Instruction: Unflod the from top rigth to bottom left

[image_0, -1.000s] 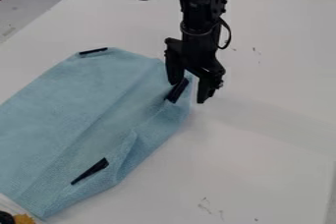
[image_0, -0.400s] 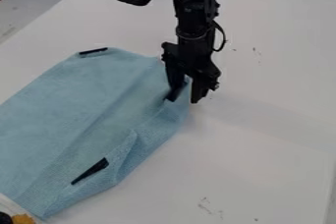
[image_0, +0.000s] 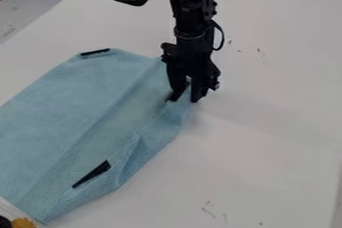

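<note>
The gripper (image_0: 185, 94) is over the upper right corner of the light blue cloth (image_0: 100, 107), its fingers pointing down and parted, with a bit of the corner between them. A black strip (image_0: 175, 95) on that corner lies right at the left fingertip and is partly covered by it. Along the cloth's right side, a folded-over flap runs down to the lower end, where another black strip (image_0: 91, 174) shows. A third black strip (image_0: 95, 52) marks the top left corner.
The cloth lies on a white table (image_0: 267, 137), whose left edge slants up toward the top. At the bottom left corner are a yellow-orange item (image_0: 24, 223) and something black (image_0: 5, 222).
The gripper has shifted a little left, onto the cloth's corner, and the gap between its fingers has narrowed. The corner has drawn slightly left; the rest of the cloth lies as before.
</note>
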